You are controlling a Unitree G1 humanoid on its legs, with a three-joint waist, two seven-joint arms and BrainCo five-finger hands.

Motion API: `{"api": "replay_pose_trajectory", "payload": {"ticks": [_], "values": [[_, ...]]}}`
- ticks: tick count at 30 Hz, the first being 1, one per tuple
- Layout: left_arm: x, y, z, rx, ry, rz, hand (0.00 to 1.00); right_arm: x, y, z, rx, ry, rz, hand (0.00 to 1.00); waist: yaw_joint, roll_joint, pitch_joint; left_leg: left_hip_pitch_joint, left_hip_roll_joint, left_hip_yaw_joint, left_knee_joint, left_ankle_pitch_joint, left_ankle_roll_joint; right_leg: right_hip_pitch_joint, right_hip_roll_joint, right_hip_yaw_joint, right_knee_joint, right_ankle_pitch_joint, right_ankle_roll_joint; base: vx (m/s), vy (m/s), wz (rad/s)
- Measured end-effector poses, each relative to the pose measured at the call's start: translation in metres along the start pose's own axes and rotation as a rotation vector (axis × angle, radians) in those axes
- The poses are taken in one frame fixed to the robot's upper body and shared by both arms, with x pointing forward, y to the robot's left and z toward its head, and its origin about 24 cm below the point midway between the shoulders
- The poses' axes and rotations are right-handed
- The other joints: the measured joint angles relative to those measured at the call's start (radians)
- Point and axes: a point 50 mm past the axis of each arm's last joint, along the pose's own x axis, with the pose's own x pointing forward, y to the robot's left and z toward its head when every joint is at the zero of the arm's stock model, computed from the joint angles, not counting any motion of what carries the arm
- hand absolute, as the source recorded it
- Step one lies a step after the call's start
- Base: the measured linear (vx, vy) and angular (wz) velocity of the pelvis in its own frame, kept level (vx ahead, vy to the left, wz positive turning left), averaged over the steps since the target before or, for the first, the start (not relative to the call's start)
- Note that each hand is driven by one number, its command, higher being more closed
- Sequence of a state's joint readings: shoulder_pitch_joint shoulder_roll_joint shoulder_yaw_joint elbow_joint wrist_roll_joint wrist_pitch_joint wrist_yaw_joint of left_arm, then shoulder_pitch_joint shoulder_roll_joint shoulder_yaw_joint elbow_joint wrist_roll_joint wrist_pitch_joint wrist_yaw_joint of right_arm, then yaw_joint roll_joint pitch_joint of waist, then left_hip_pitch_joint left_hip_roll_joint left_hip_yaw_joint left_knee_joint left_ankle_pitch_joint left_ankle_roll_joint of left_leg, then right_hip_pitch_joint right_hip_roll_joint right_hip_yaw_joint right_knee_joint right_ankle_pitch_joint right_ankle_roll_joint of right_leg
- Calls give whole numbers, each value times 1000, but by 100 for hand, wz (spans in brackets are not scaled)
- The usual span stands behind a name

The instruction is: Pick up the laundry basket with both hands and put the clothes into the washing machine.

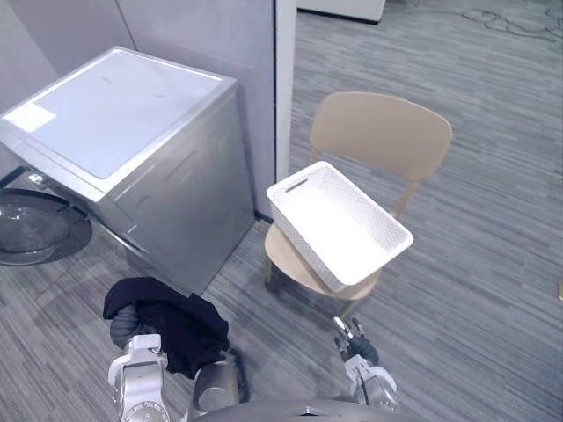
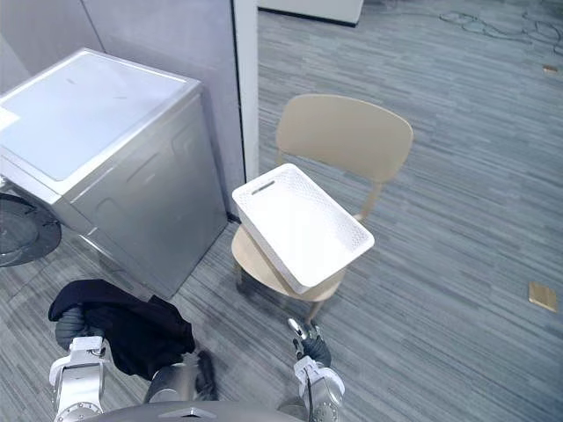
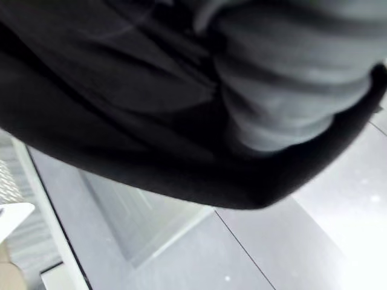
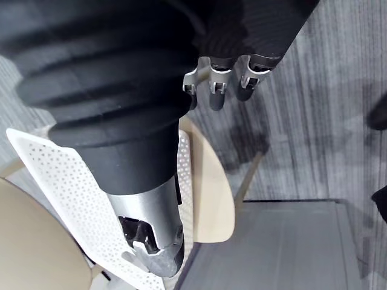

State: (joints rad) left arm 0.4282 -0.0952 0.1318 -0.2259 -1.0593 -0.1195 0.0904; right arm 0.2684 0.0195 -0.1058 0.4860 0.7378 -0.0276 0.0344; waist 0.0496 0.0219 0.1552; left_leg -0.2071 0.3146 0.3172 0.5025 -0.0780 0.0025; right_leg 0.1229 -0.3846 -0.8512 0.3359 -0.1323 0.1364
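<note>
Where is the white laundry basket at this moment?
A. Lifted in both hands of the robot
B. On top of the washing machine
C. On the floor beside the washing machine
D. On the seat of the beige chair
D: the white basket sits on the seat of the beige chair, with nothing inside it.

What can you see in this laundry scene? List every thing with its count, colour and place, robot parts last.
washing machine: one, silver-grey, left
machine door: one, round, dark glass, open, far left
chair: one, beige, right of the machine
laundry basket: one, white, empty, tilted on the chair seat
clothes: one dark bundle, draped over the left hand
flat piece: one, tan, on the carpet, far right
left hand: one, under the clothes
right hand: one, silver fingers straight, holding nothing, below the chair
</note>
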Motion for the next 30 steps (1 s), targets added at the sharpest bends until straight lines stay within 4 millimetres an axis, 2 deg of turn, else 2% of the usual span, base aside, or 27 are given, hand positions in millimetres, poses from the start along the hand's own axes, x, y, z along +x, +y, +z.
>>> {"api": "replay_pose_trajectory", "payload": {"ticks": [1,2,3,4,5,6,7,8,9,11,12,13,14,15,16,17,18,20,21,22,24,25,26,27,28,29,30], "values": [[2,-5,-4,-6,17,-23,100,-2,-8,2,12,-12,-30,0,-4,7,-4,30,80,26,-23,6,-3,14,-12,-26,4,12,22,159,375,90],[3,-9,-9,-16,36,-40,100,-6,-18,3,25,-21,-67,0,-13,22,-14,58,135,60,-99,65,23,23,-25,-55,15,29,48,186,366,91],[4,-11,-12,-19,46,-49,100,-7,-22,5,32,-28,-87,0,-18,27,-19,65,138,62,-142,70,-28,26,-36,-73,25,38,64,216,428,107],[10,-16,-16,-22,60,-68,100,-6,-24,4,49,-26,-117,0,-25,16,-23,47,94,70,-140,37,-115,34,-73,-101,22,83,62,205,455,102],[16,-18,-18,-26,64,-70,100,-5,-23,-3,73,-7,-127,0,-21,-14,-25,11,57,64,-120,34,-119,31,-98,-127,9,158,25,184,459,90],[18,-20,-19,-34,66,-74,100,-3,-19,-5,68,8,-116,0,-17,-18,-25,7,50,60,-119,26,-125,30,-97,-129,-3,197,13,151,424,61],[20,-20,-20,-35,67,-74,100,1,-13,-5,72,13,-100,0,-13,-12,-22,-1,45,31,-109,-2,-138,39,-56,-107,-59,185,27,122,327,41],[22,-20,-20,-33,69,-76,100,5,-10,-3,77,6,-95,0,-10,-24,-22,-4,36,25,-85,-29,-146,49,-16,-96,-117,204,8,171,375,37],[22,-16,-24,-25,88,-63,100,8,-9,3,98,-22,-105,0,7,-47,-37,-9,6,18,-24,-95,-148,93,-51,-117,-132,226,12,130,278,35],[21,-14,-32,-20,128,-58,100,7,-15,9,113,-51,-128,0,1,-47,-44,-19,-53,3,3,-123,-119,106,-123,-129,-80,260,-3,76,221,58],[20,-14,-34,-18,141,-61,100,7,-17,12,115,-63,-136,0,1,-44,-47,-19,-95,-5,-1,-130,-105,107,-170,-128,-43,305,-23,126,367,93],[19,-16,-38,-15,158,-71,100,6,-22,14,129,-68,-152,0,1,-40,-48,-16,-148,-21,-23,-136,-82,103,-230,-122,13,399,-91,204,456,118],[17,-19,-43,-19,177,-81,100,4,-25,12,141,-61,-173,0,-5,-16,-54,22,-199,-37,-66,-135,-45,87,-292,-45,91,584,-233,221,453,113],[17,-20,-43,-21,174,-84,100,2,-27,9,144,-54,-184,0,-11,-9,-56,39,-202,-47,-78,-138,-35,67,-293,31,135,549,-205,222,293,93],[18,-20,-41,-14,161,-89,100,4,-18,3,143,-31,-155,0,-16,2,-48,63,-200,-78,-98,-144,-25,2,-251,172,244,395,-165,164,168,50],[18,-20,-40,-10,157,-92,100,4,-12,1,131,-18,-131,0,-15,7,-44,83,-200,-90,-115,-145,-24,-46,-207,260,319,294,-133,238,185,55],[17,-21,-42,12,166,-102,100,4,-5,5,132,-33,-90,0,-16,-10,-38,161,-215,-111,-193,-134,-10,-161,-55,415,477,72,-122,186,135,47],[16,-23,-47,13,184,-111,100,1,-4,10,152,-63,-78,0,-30,-32,-38,194,-235,-136,-235,-134,0,-215,32,438,525,-18,-105,146,74,59],[13,-26,-53,23,211,-123,100,-3,-7,13,163,-93,-76,0,-40,-51,-38,222,-255,-155,-265,-134,2,-271,108,433,524,-87,-107,162,-2,74],[11,-26,-62,28,250,-122,100,-6,-13,13,178,-106,-88,0,-50,-52,-39,240,-258,-176,-281,-137,-2,-316,181,434,471,-127,-101,232,-43,82],[9,-26,-73,29,294,-121,100,-10,-18,9,180,-103,-107,0,-69,-51,-40,248,-257,-218,-283,-148,-10,-363,243,443,369,-145,-101,245,-88,73],[8,-28,-81,31,328,-127,100,-15,-25,5,179,-89,-129,0,-81,-53,-42,250,-256,-246,-274,-164,-21,-381,281,495,256,-134,-105,300,-150,86],[6,-30,-86,32,349,-139,100,-19,-29,0,177,-78,-145,0,-99,-75,-56,247,-260,-263,-233,-203,-49,-365,294,563,120,-65,-134,326,-171,74],[6,-30,-88,33,358,-137,100,-21,-31,-2,178,-71,-154,0,-99,-69,-56,251,-251,-263,-201,-230,-68,-354,298,550,119,-35,-178,468,-216,25],[3,-28,-91,37,384,-131,100,-21,-34,-3,195,-66,-168,0,-96,-22,-61,274,-194,-210,-113,-265,-83,-308,339,540,122,-71,-180,426,-184,-7],[3,-29,-92,37,385,-134,100,-21,-33,-2,197,-71,-166,0,-100,-14,-61,264,-175,-186,-48,-267,-83,-287,348,538,121,-87,-182,501,-206,-10],[2,-33,-93,33,391,-151,100,-20,-33,-1,198,-76,-166,0,-99,-9,-55,211,-137,-167,148,-254,-83,-239,372,539,113,-110,-189,389,-153,-4]]}}
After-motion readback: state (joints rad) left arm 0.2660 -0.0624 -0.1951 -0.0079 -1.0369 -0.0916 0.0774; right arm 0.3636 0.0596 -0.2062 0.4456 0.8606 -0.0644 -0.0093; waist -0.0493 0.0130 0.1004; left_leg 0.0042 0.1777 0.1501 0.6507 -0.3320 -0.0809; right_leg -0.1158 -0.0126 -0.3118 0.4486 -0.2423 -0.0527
